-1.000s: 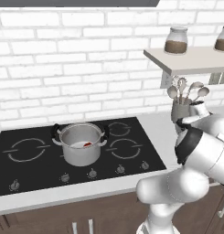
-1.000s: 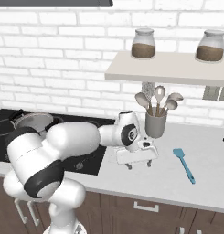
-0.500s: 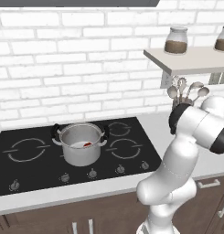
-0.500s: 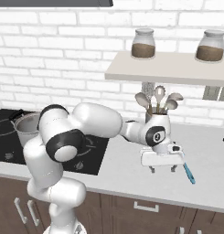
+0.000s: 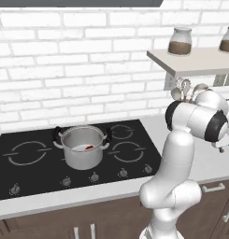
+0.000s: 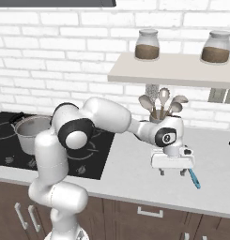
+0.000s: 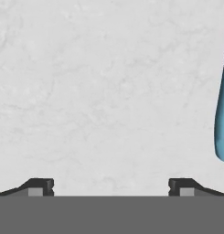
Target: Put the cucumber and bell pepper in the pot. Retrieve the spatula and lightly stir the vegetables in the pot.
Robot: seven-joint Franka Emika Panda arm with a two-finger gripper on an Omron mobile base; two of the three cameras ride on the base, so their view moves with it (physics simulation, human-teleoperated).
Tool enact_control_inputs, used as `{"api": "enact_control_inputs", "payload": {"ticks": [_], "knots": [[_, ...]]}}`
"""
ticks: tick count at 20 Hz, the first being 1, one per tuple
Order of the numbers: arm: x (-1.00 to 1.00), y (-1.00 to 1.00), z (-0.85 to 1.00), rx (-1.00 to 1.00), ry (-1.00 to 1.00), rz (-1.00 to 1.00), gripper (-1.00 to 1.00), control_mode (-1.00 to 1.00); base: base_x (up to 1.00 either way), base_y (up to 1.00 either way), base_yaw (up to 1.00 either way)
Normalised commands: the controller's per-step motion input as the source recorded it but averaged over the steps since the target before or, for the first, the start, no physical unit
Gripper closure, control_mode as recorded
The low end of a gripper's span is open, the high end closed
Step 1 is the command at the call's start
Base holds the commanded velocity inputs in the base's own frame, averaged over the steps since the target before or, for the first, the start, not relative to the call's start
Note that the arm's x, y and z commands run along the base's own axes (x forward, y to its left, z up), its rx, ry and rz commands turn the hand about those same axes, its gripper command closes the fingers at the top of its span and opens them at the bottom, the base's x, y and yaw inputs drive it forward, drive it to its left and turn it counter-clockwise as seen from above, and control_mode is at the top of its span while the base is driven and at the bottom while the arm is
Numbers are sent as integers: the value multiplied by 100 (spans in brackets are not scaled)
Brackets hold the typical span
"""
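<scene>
A pale, faintly marbled counter (image 6: 130,173) runs along a white brick wall (image 5: 64,60), with dark wood cabinet fronts (image 6: 149,220) below it. Set into the counter is a black glass cooktop (image 5: 32,168) with ring markings and a row of knobs along its front edge. From the right base view, a white shelf (image 6: 172,70) at about one o'clock carries two glass jars (image 6: 148,44) of brown contents, and under it a holder of grey spoons and ladles (image 6: 162,105) stands against the wall. I can read no writing or labels anywhere.

The pot (image 5: 82,147) sits on the cooktop, at roughly nine o'clock from the arm in the left base view, and a bit of red, the bell pepper (image 5: 89,147), shows inside it; the cucumber I cannot make out.

The gripper (image 6: 172,172) hangs low over the bare counter, fingers pointing down, spread as wide as they go and holding nothing. The spatula (image 6: 195,178) lies flat on the counter just beside it, at about three o'clock; in the hand view its blue end (image 7: 221,123) sits at the far right edge, outside the fingers.
</scene>
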Motion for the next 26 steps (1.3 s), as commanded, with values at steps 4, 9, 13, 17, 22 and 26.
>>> {"api": "enact_control_inputs", "payload": {"ticks": [4, 9, 13, 17, 22, 26], "knots": [[0, 0, -16, 0, -12, 0, -100, -100, 0, 0, 0], [2, -8, -1, 0, 0, 4, -100, -100, 0, 0, 0], [4, -33, 0, 0, 0, 11, -100, -100, 0, 0, 0], [15, -43, -4, 0, 0, 16, -100, -100, 0, 0, 0], [1, -53, -5, 1, -7, 10, -100, -100, 0, 0, 0], [7, -18, 0, 4, 0, 0, -100, -100, 0, 0, 0]]}}
